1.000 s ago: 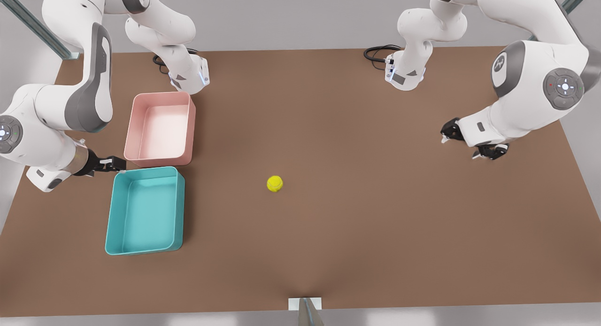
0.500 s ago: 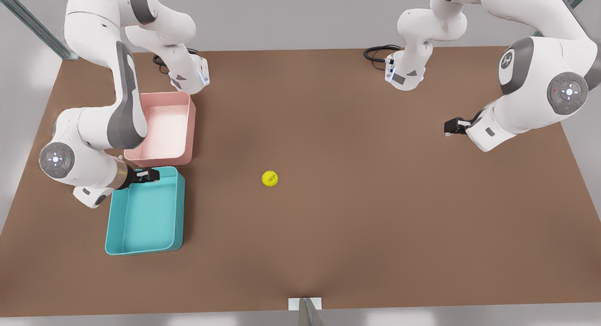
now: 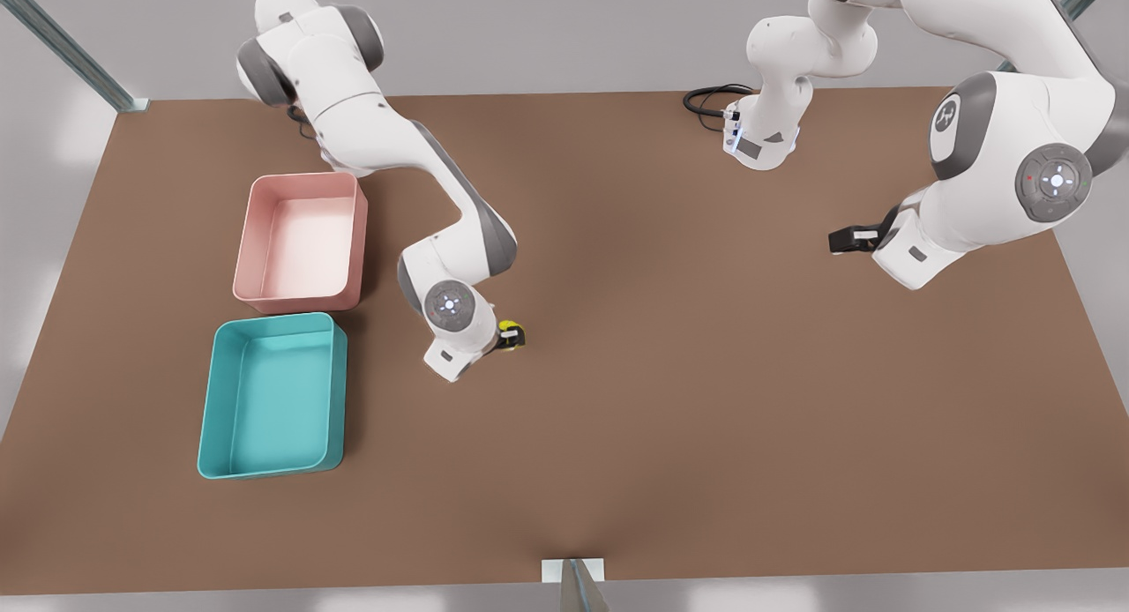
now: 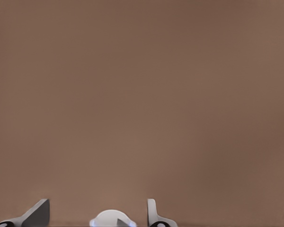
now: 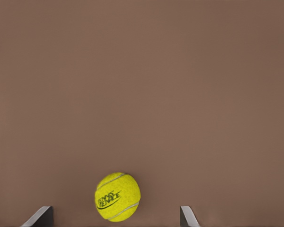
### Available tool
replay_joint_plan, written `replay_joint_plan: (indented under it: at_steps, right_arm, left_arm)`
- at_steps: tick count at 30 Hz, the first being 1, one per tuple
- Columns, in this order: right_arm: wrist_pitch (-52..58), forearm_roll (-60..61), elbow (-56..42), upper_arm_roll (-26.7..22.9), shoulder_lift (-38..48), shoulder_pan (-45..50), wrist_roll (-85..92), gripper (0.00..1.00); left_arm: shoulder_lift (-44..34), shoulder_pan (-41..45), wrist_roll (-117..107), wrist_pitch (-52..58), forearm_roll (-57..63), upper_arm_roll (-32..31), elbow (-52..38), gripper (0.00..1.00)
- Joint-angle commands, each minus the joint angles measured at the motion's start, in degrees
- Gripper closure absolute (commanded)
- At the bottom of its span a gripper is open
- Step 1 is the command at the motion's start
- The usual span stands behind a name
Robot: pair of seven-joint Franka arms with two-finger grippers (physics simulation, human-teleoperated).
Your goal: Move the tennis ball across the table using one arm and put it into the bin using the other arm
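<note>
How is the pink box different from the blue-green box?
The pink box is smaller; the blue-green box is bigger. The pink box sits farther back on the table; the blue-green box sits nearer the front edge. Both are open boxes with rounded corners and nothing inside, side by side at the front view's left, left of the tennis ball.

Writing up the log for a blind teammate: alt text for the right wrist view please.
A yellow-green tennis ball sits on the bare brown table, close in front of the right hand. The hand's two grey fingertips stand wide apart, one on each side of the ball, not touching it.
</note>
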State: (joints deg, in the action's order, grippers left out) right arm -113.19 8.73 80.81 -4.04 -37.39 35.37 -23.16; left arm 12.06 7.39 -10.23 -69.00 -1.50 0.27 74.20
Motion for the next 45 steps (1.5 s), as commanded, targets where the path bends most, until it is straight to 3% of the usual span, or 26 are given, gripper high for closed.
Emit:
replay_joint_plan:
  at_steps: [1, 16, 36, 39, 45]
  right_arm:
    - [-8.27, 1.46, 0.14, 0.00, -1.54, 1.63, -28.60, 0.00]
    - [-11.17, 1.29, 12.79, 0.70, -0.32, 2.77, -20.96, 0.00]
    - [-18.64, 1.20, 15.87, 0.88, -4.27, 3.83, -21.04, 0.00]
    - [-18.64, 1.11, 15.87, 1.23, -4.36, 3.65, -21.04, 0.19]
    - [-15.75, 1.46, 15.61, 1.40, -1.55, 1.81, -16.92, 0.24]
  left_arm:
    - [-0.02, -0.01, -7.18, 0.53, 0.10, -0.01, -0.02, 0.00]
    - [0.07, -0.01, -7.35, 1.06, 0.01, -0.09, 0.07, 0.00]
    - [0.16, 0.08, -7.53, 2.11, 0.01, -0.53, 0.07, 0.00]
    - [0.25, 0.08, -7.53, 2.11, 0.01, -0.53, 0.07, 0.00]
    - [0.33, 0.08, -7.53, 2.11, 0.01, -0.53, 0.07, 0.00]
